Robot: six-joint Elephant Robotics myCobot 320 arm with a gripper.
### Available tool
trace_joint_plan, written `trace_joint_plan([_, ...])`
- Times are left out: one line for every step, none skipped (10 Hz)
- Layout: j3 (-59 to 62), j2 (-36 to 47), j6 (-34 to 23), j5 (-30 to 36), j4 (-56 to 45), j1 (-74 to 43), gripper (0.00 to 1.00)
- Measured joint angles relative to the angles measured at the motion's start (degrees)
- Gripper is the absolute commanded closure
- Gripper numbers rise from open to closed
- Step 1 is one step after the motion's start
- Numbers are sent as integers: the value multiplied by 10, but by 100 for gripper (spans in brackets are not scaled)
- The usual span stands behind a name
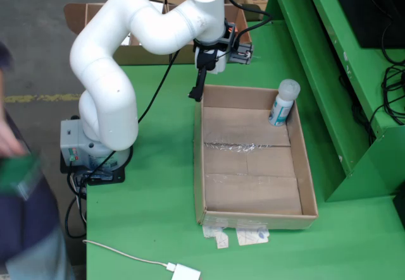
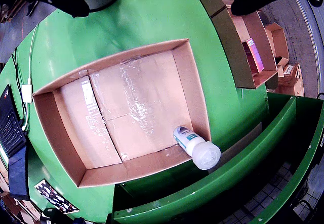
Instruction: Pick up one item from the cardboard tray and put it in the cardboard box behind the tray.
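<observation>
A small white plastic bottle (image 1: 282, 102) with a rounded cap and teal label stands in the far right corner of the cardboard tray (image 1: 309, 185), leaning on its wall. It looks light, rigid and slippery, likely best gripped around its body. The gripper (image 1: 197, 91) hovers over the tray's far left corner, fingers too dark to tell whether spread; the box (image 1: 95, 14) behind is mostly hidden by the arm.

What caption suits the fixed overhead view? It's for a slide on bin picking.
White arm's gripper above the cardboard tray's far rim; one capped bottle stands in its corner.
</observation>
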Motion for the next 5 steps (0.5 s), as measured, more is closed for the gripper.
trace_joint_plan([-31,32,0,0,0,0,0])
trace_joint_plan([-54,54,0,0,0,0,0])
trace_joint_plan([-85,59,0,0,0,0,0])
trace_joint_plan([-111,59,0,0,0,0,0])
trace_joint_plan([-141,59,0,0,0,0,0])
